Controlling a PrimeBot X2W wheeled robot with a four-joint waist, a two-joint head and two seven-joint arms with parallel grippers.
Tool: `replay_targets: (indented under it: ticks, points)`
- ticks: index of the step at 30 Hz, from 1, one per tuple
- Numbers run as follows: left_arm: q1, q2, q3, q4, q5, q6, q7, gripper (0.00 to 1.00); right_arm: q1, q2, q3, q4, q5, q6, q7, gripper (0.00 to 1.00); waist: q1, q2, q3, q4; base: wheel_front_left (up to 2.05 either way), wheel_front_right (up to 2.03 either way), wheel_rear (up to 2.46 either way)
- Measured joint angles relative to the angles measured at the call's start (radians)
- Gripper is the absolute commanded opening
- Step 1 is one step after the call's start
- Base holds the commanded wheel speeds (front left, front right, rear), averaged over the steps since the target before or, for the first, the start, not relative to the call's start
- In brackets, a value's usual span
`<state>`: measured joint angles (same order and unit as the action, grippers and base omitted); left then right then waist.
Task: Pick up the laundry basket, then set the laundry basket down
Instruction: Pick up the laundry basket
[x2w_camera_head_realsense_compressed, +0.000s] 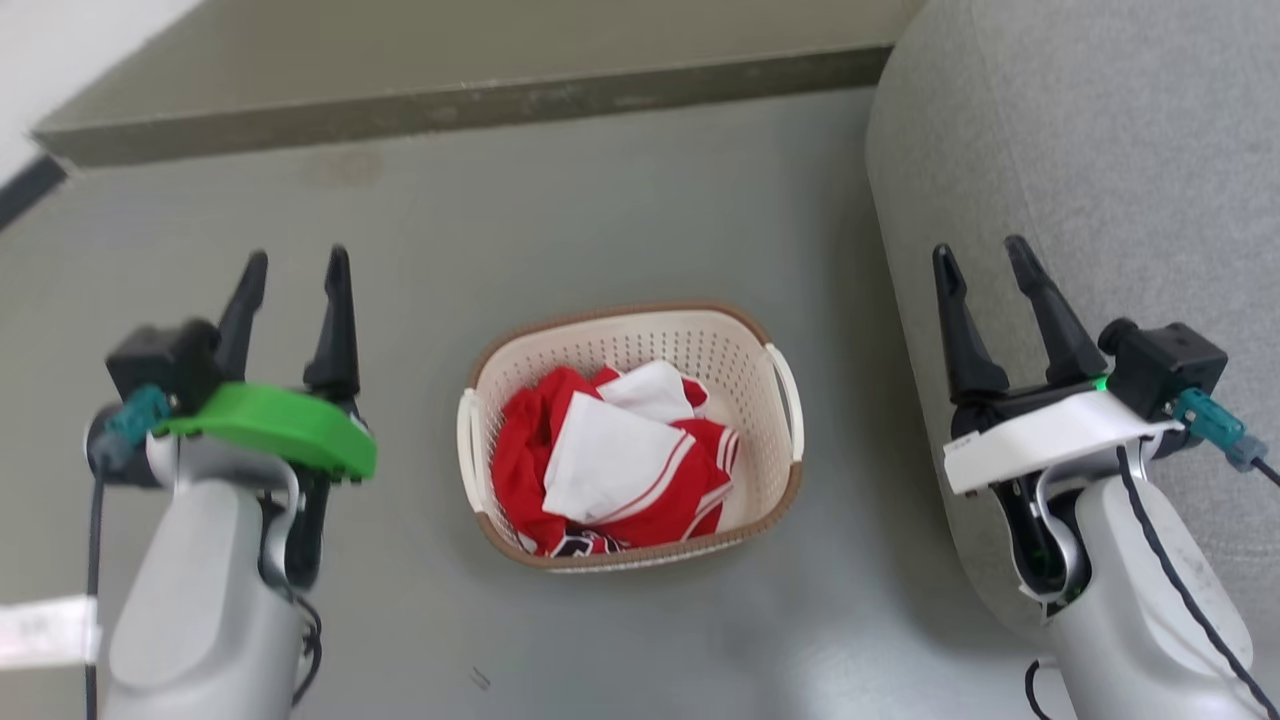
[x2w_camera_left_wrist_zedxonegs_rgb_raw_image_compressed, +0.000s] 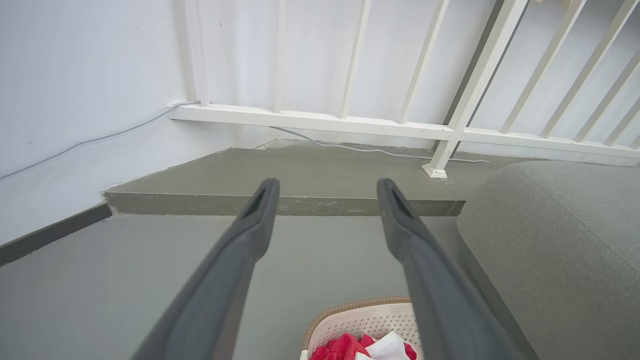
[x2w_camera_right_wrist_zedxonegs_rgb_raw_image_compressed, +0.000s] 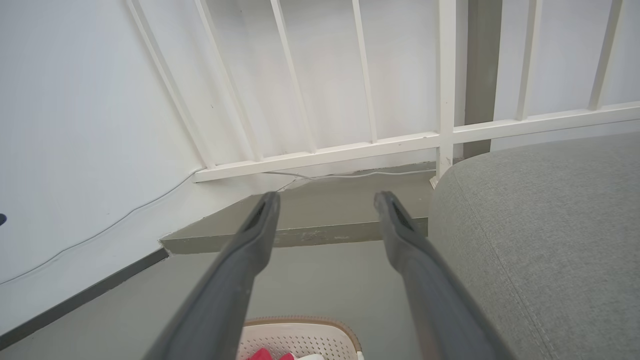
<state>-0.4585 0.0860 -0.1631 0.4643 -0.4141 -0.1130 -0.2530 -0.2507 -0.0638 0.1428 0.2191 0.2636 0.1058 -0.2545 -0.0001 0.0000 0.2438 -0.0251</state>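
The grey sofa (x2w_camera_head_realsense_compressed: 1100, 150) bounds the right of the grey floor (x2w_camera_head_realsense_compressed: 600, 200). On the floor the laundry basket (x2w_camera_head_realsense_compressed: 650, 345) stands between the two arms, loaded with red and white clothes (x2w_camera_head_realsense_compressed: 610, 460). The left gripper (x2w_camera_head_realsense_compressed: 295, 258) and right gripper (x2w_camera_head_realsense_compressed: 980, 248) hover well apart from it on either side, fingers spread and empty, so the pick-up step has not begun. The next move probably calls for lowering each gripper to a white side handle (x2w_camera_head_realsense_compressed: 466, 450) and closing on it, though the finger clearance there cannot be confirmed from above.

The left gripper (x2w_camera_left_wrist_zedxonegs_rgb_raw_image_compressed: 327, 194) holds its two dark fingers spread apart above the grey floor (x2w_camera_left_wrist_zedxonegs_rgb_raw_image_compressed: 100, 290). At the bottom edge sits the laundry basket (x2w_camera_left_wrist_zedxonegs_rgb_raw_image_compressed: 362, 320), near a grey sofa (x2w_camera_left_wrist_zedxonegs_rgb_raw_image_compressed: 565, 250).
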Motion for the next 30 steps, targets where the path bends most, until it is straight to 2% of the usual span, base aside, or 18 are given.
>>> replay_targets:
  ticks: [16,30]
  points:
    - [0.207,-0.018,0.042,-0.160,0.051,0.012,0.000,1.00,0.104,0.002,-0.013,-0.016,-0.001,0.008,0.000,1.00,0.0000,0.0000,-0.135,0.021,0.00,0.00,0.00]
    - [0.336,-0.019,0.072,-0.258,0.085,0.026,0.000,1.00,0.150,0.004,-0.018,-0.035,0.000,0.008,0.000,1.00,0.0000,0.0000,-0.173,0.018,0.00,0.00,0.00]
